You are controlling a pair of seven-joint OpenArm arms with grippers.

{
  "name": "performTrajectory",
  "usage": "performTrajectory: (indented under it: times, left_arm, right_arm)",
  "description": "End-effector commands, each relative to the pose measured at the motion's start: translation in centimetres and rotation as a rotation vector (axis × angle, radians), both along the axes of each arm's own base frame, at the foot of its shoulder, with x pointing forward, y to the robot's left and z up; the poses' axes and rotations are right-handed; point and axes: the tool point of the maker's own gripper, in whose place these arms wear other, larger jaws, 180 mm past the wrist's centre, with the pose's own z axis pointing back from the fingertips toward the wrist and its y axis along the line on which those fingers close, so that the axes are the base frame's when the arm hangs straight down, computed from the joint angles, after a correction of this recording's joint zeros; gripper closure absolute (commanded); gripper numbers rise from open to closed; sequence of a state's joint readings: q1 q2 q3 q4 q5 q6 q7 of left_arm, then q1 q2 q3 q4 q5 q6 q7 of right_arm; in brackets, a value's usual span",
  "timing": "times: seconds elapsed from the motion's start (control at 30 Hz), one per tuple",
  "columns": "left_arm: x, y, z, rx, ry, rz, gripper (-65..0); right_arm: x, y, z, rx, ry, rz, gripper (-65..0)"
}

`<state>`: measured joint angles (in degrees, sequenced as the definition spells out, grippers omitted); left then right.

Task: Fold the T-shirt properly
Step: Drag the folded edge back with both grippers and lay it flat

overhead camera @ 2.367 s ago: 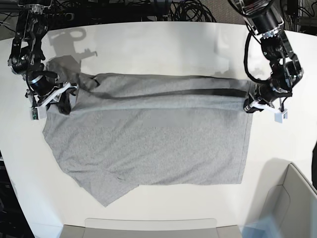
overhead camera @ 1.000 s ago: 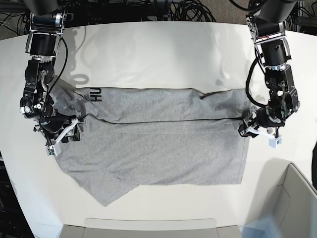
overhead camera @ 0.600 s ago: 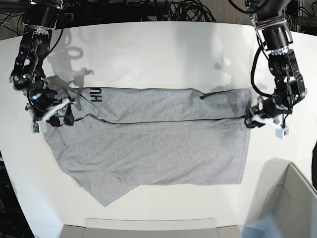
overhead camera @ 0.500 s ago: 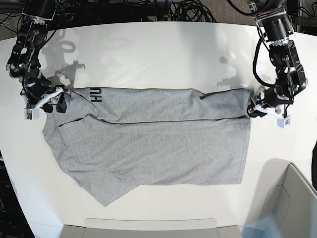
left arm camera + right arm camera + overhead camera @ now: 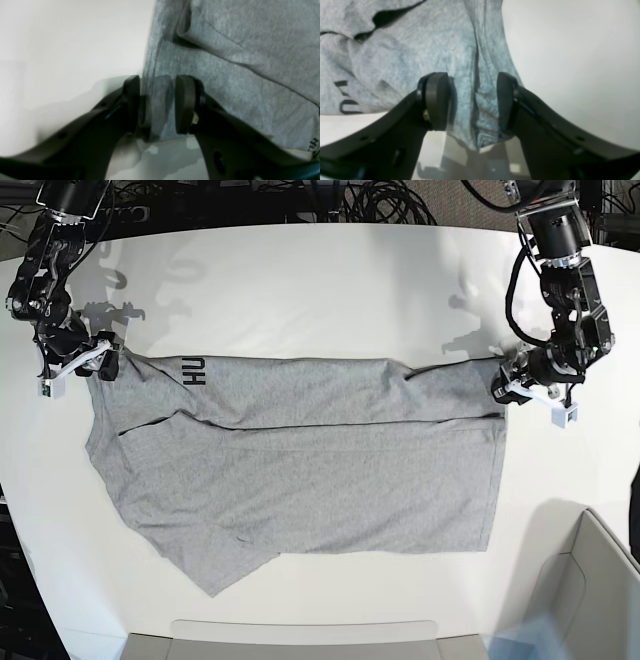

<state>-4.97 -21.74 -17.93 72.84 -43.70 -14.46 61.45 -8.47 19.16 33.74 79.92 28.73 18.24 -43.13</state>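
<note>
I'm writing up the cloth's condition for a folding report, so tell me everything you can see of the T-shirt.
The T-shirt is heather-grey, soft-looking fabric, spread on the table with its far part folded over in a wavy-edged band. Black lettering shows on that band. A pointed flap sticks out at the near left. Both open grippers are over its far corners; contact is unclear.

The T-shirt (image 5: 320, 480) is soft, matt, heathered cloth, wrinkled toward ten o'clock; the tabletop (image 5: 300, 290) beneath looks smooth, faintly glossy.
</note>
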Motion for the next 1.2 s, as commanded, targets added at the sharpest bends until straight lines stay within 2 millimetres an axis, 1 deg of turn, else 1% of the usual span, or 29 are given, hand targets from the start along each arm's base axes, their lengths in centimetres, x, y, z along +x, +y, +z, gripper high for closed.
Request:
performTrajectory:
  times: [0.0, 0.07, 0.13, 0.3, 0.37, 0.4, 0.43, 0.47, 0.53, 0.57, 0.6, 0.63, 0.7, 0.77, 0.9, 0.97, 1.1, 1.17]
  left_arm:
    - [0.7, 0.6, 0.8, 0.013, -0.022, -0.001, -23.5]
    - [0.6, 0.6, 0.7, 0.013, -0.019, 0.0, -23.5]
    - [-0.4, 0.4, -0.1, 0.012, 0.008, -0.007, -23.5]
    - [-1.1, -3.4, -1.8, 0.015, 0.064, -0.137, -23.3]
    - [-1.2, -4.1, -2.1, 0.014, 0.069, -0.157, -22.6]
    - [-1.3, -4.3, -2.2, 0.012, 0.071, -0.16, -20.4]
    - [-1.6, -4.3, -2.5, 0.01, 0.081, -0.158, -17.7]
    - [-2.0, -4.0, -2.9, 0.006, 0.094, -0.149, -13.3]
    - [-2.4, -3.7, -3.5, 0.002, 0.114, -0.136, -4.1]
    - [-2.7, -3.5, -3.9, -0.001, 0.128, -0.13, -0.1]
    - [-3.0, -3.4, -4.4, -0.007, 0.144, -0.124, 0.0]
    - [-3.3, -3.3, -4.7, -0.01, 0.157, -0.12, 0.0]
    - [-3.5, -2.1, -4.6, 0.012, 0.166, -0.114, 0.0]
    - [-3.5, -1.8, -4.5, 0.018, 0.166, -0.113, 0.0]
    - [-3.9, -1.4, -4.7, 0.025, 0.176, -0.113, 0.0]
    - [-4.4, -1.0, -4.8, 0.033, 0.191, -0.115, 0.0]
    - [-7.2, -0.6, -6.2, 0.038, 0.249, -0.116, 0.0]
    - [-8.2, 0.7, -6.3, 0.064, 0.269, -0.113, 0.0]
  right_arm:
    - [1.1, -0.9, 1.9, -0.025, -0.059, 0.004, -30.7]
    - [1.1, -0.9, 1.9, -0.025, -0.059, 0.004, -30.7]
    - [1.1, -0.9, 1.8, -0.025, -0.057, 0.004, -30.7]
    - [1.1, -0.6, 1.7, -0.021, -0.055, 0.008, -30.7]
    - [1.2, 0.3, 1.3, -0.019, -0.044, 0.037, -30.5]
    - [1.1, 1.0, 0.9, -0.015, -0.031, 0.057, -29.3]
    - [1.0, 1.4, 0.6, -0.016, -0.021, 0.071, -26.6]
    - [0.9, 1.6, 0.1, -0.022, -0.007, 0.079, -22.2]
    - [0.7, 0.9, -0.6, -0.044, 0.02, 0.067, -12.1]
    - [1.1, 0.4, -0.4, -0.057, 0.018, 0.054, -7.5]
    - [1.3, -0.4, -0.5, -0.068, 0.022, 0.036, -3.0]
    - [1.2, -1.1, -0.8, -0.082, 0.036, 0.024, -0.3]
    - [1.3, -2.3, -1.1, -0.12, 0.06, 0.009, 0.0]
    - [1.4, -3.1, -0.9, -0.157, 0.073, 0.011, -0.7]
    - [1.0, -3.0, -1.2, -0.163, 0.088, 0.023, -2.8]
    - [0.3, -1.9, -1.9, -0.155, 0.1, 0.081, -2.8]
    - [-0.9, 0.6, -3.1, -0.116, 0.11, 0.157, -2.8]
    - [-1.8, 1.8, -3.3, -0.112, 0.11, 0.176, -2.8]
